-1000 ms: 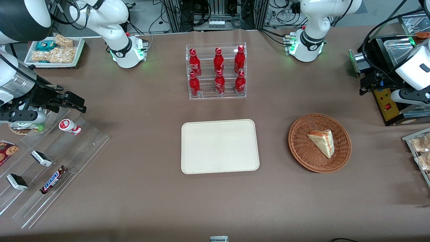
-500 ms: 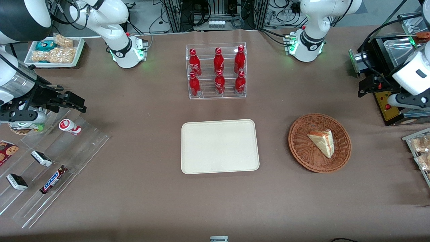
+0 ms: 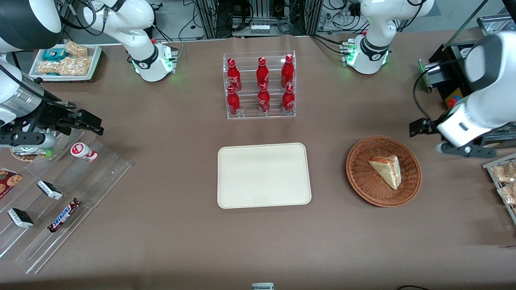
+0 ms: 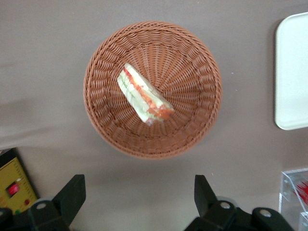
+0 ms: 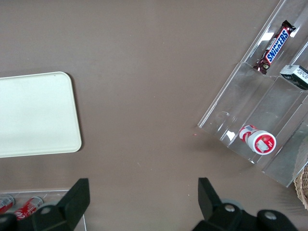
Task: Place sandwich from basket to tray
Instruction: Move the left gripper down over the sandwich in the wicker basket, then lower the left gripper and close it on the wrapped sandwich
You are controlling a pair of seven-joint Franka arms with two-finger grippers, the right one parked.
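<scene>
The sandwich (image 3: 387, 171), a pale wedge with red, orange and green filling, lies in the round wicker basket (image 3: 365, 187). The wrist view shows both from above, the sandwich (image 4: 143, 95) near the middle of the basket (image 4: 103, 125). My gripper (image 4: 138, 182) hovers high over the table just outside the basket's rim, farther from the front camera than the basket. It is open wide, with nothing between its black fingers (image 4: 72, 192). The working arm's wrist (image 3: 463, 125) hangs beside the basket. The cream tray (image 3: 264, 175) lies bare beside the basket, toward the parked arm's end.
A clear rack of red bottles (image 3: 260, 85) stands farther from the front camera than the tray. A black machine with a yellow panel (image 3: 453, 72) sits at the working arm's end. A white tray of snack packs (image 3: 504, 181) lies beside the basket at the table's edge.
The working arm has swung away from the black machine, toward the front camera and toward the basket. Sandwich, basket and tray have not moved.
</scene>
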